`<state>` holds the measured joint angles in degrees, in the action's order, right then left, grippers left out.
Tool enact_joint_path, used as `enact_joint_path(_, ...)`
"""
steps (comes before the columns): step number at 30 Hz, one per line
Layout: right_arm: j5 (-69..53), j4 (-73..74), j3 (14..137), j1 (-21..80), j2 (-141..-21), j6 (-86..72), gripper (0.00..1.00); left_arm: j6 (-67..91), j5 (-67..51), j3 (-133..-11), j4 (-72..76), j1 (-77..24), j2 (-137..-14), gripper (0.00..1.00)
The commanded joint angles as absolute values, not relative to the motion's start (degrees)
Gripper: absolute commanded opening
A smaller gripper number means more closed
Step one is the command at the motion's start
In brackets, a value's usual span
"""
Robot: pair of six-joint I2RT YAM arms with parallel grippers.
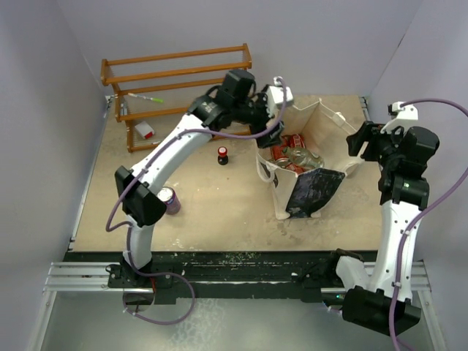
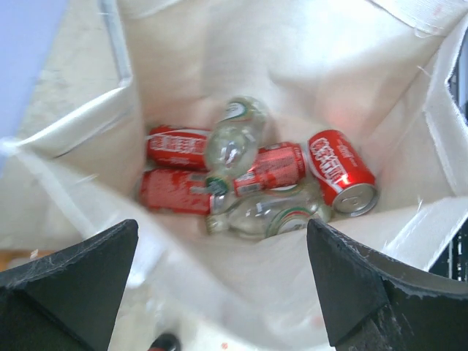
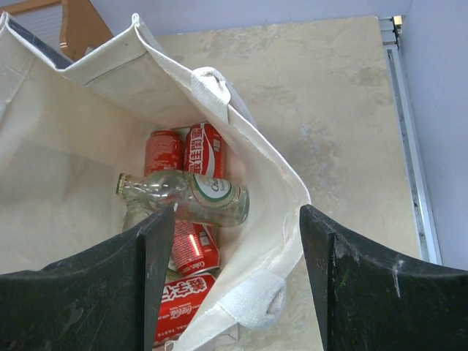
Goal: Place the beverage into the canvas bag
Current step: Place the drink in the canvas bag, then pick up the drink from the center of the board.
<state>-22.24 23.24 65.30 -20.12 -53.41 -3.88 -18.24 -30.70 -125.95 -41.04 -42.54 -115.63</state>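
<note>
The canvas bag (image 1: 308, 111) stands open at the table's right middle, its black panel (image 1: 314, 190) facing the near edge. Inside lie several red cans (image 2: 340, 170) and two clear glass bottles (image 2: 235, 135). My left gripper (image 1: 280, 107) hangs over the bag's far left rim, open, with nothing between its fingers (image 2: 223, 234). My right gripper (image 1: 357, 140) is at the bag's right side. In the right wrist view it (image 3: 238, 213) is open and straddles the bag's rim (image 3: 257, 155) where a strap is sewn on, touching nothing. A glass bottle (image 3: 194, 196) and red cans (image 3: 164, 150) show below.
A purple can (image 1: 170, 199) stands beside the left arm's elbow. A small dark bottle with a red cap (image 1: 222, 155) stands left of the bag. A wooden rack (image 1: 175, 73) lines the back left, with a white and red object (image 1: 144, 131) under it.
</note>
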Motion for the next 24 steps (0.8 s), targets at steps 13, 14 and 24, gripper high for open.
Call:
enact_joint_path(13, -22.54, 21.64, 81.03, -6.44, -63.22, 0.21, 0.71, -26.69, -27.89, -109.66, -51.04, -20.75, -91.69, 0.99)
enact_joint_path(14, -22.57, 21.17, 81.19, -5.83, -63.61, 0.08, 0.71, -27.47, -28.24, -107.49, -51.81, -18.36, -90.10, 0.99)
enact_joint_path(24, -22.24, 20.03, 82.54, -2.42, -66.65, -0.23, 0.71, -40.15, -24.87, -85.75, -62.20, -8.44, -76.47, 0.99)
